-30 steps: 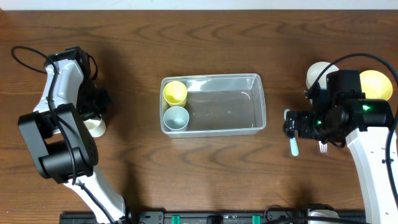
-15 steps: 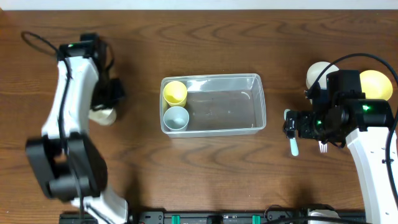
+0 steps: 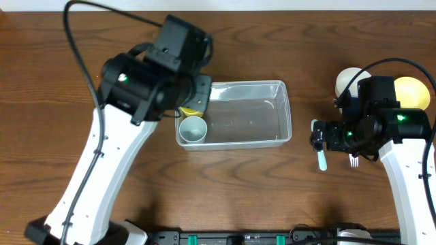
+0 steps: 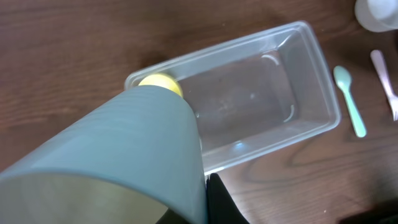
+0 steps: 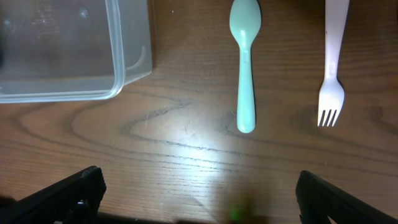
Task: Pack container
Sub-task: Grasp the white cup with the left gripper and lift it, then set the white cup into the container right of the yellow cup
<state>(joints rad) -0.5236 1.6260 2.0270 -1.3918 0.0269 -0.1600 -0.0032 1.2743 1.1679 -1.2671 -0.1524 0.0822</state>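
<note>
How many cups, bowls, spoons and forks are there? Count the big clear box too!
Cups: 3 (yellow cup, pale blue cup, held cup)
Bowls: 2 (white bowl, yellow bowl)
Spoons: 1 (green spoon)
Forks: 1 (pale fork)
Containers: 1 (clear container)
Total: 8

Cup [image 3: 193,128] inside container's [image 3: 248,84] left end — spoon [image 5: 245,74], then fork [image 5: 332,68], right of it.

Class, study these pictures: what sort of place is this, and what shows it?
Probably a robotics lab bench set up for packing practice: a robot's left arm, holding a cup, and right arm at a wooden table, with a clear container, a plastic spoon and a fork on it.
</note>
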